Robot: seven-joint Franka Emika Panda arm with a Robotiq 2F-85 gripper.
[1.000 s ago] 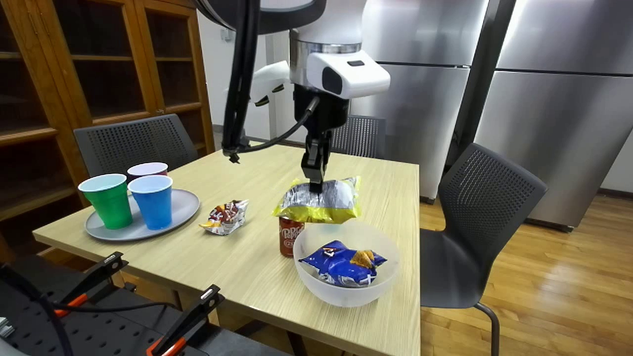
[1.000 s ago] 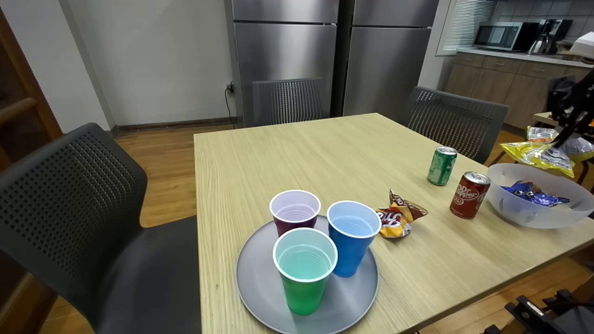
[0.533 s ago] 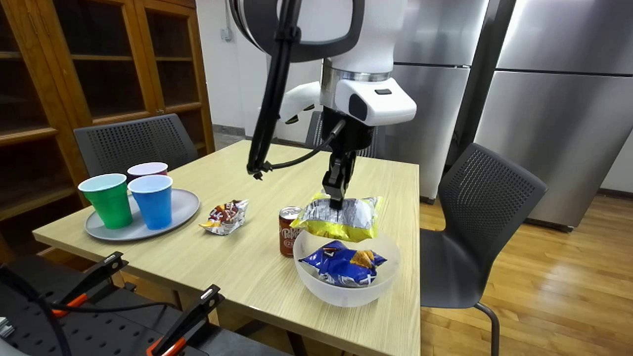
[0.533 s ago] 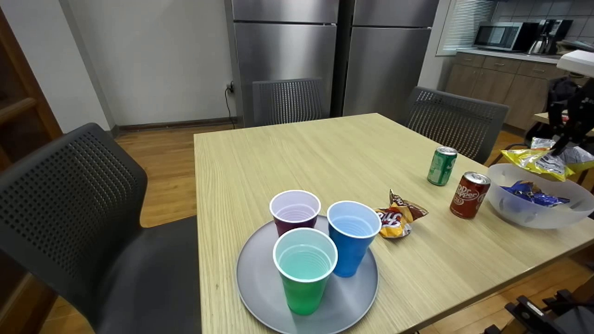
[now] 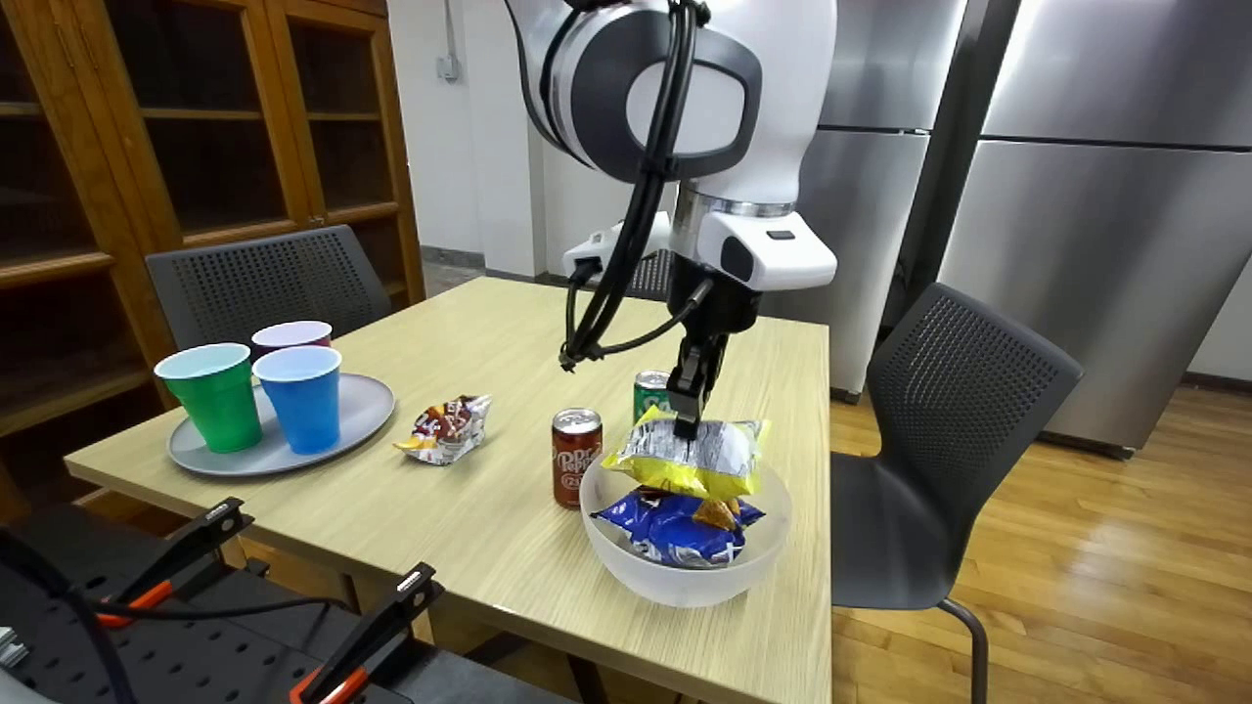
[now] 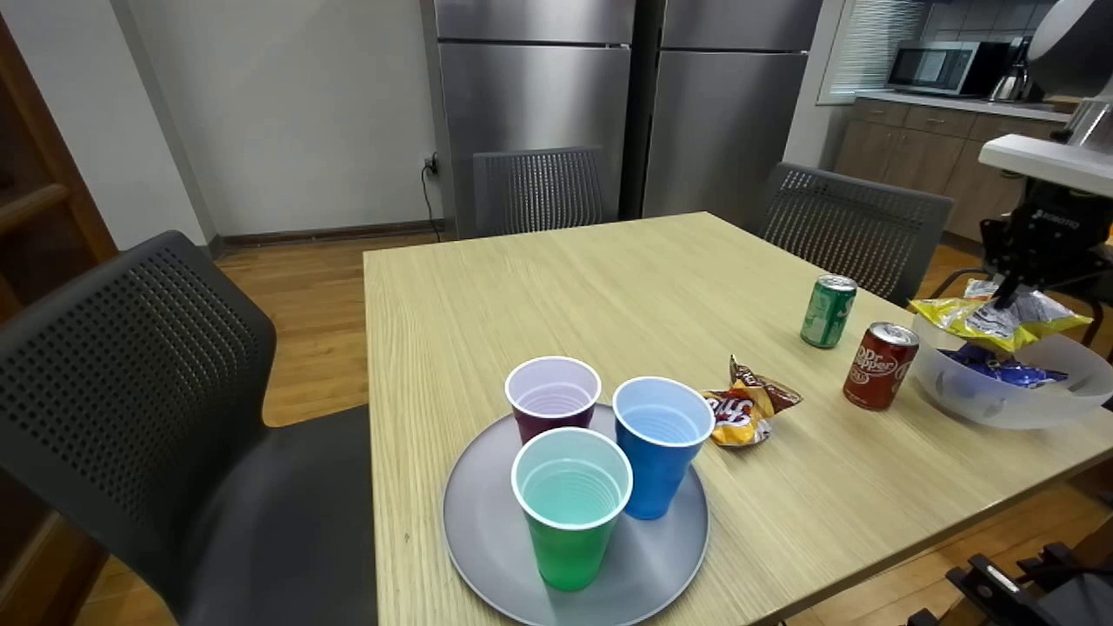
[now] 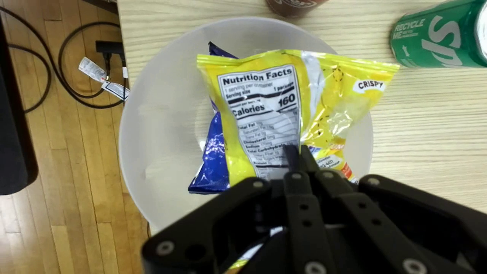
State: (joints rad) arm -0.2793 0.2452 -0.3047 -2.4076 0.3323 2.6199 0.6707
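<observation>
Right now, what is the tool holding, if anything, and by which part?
The black tool grips a yellow pillow-shaped foil bag near the middle of its labelled face.

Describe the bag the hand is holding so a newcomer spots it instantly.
On the pale table, find the frosted bowl beside the Dr Pepper can. Over that bowl, pinched in the robot's hand, is the yellow snack bag. Its bright yellow ends set it apart from the blue bag in the bowl and the brown-and-orange bag on the table.
</observation>
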